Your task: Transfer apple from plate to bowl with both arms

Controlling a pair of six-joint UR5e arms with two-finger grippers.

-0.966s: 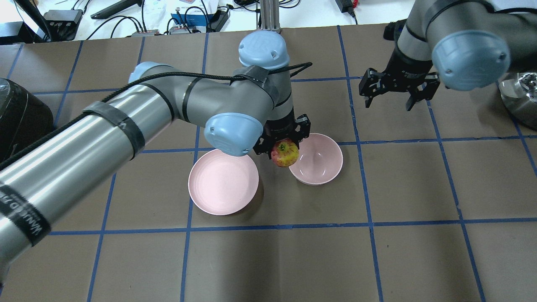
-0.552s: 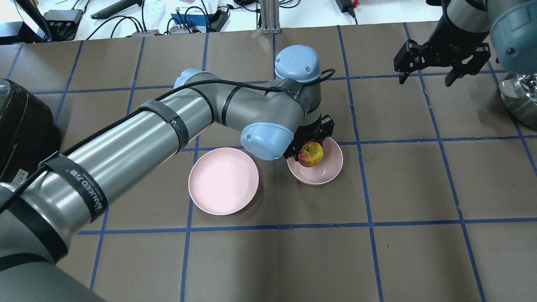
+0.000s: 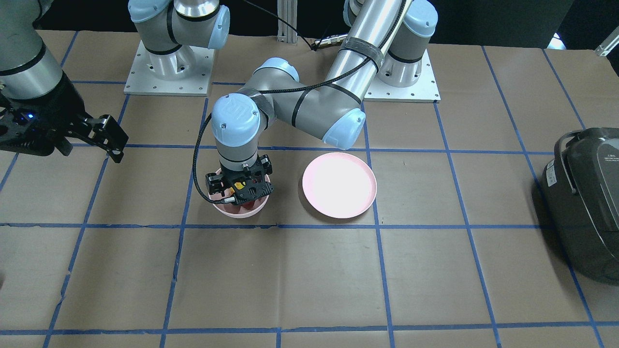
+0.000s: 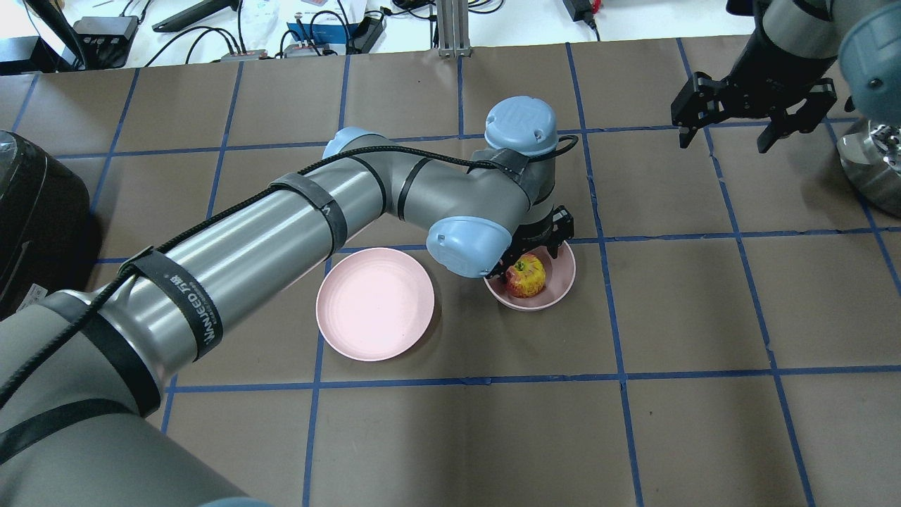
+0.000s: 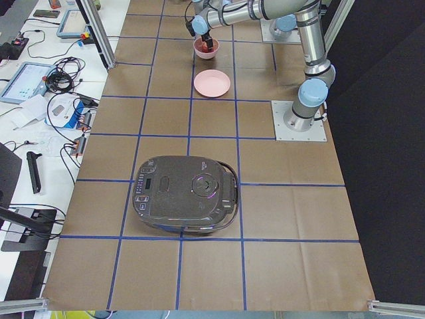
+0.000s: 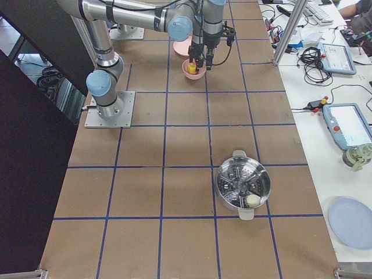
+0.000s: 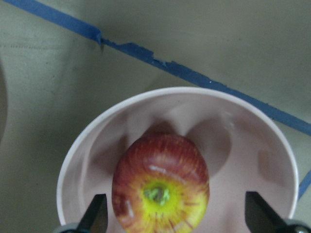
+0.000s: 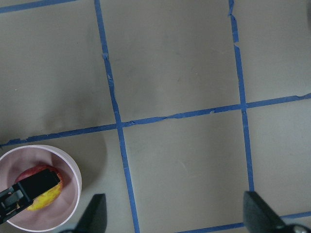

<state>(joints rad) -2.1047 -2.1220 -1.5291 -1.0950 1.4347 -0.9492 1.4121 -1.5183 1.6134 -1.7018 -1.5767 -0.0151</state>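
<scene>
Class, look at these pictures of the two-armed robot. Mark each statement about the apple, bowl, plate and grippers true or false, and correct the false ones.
1. The apple lies inside the bowl. True.
2. The right gripper is shut on the apple. False: it is open, holds nothing and hangs far from the bowl.
3. The left gripper is over the bowl with its jaws open. True.
4. The bowl stands on the plate. False: they sit side by side on the table, apart.
5. The plate has the apple on it. False: the plate has nothing on it.
</scene>
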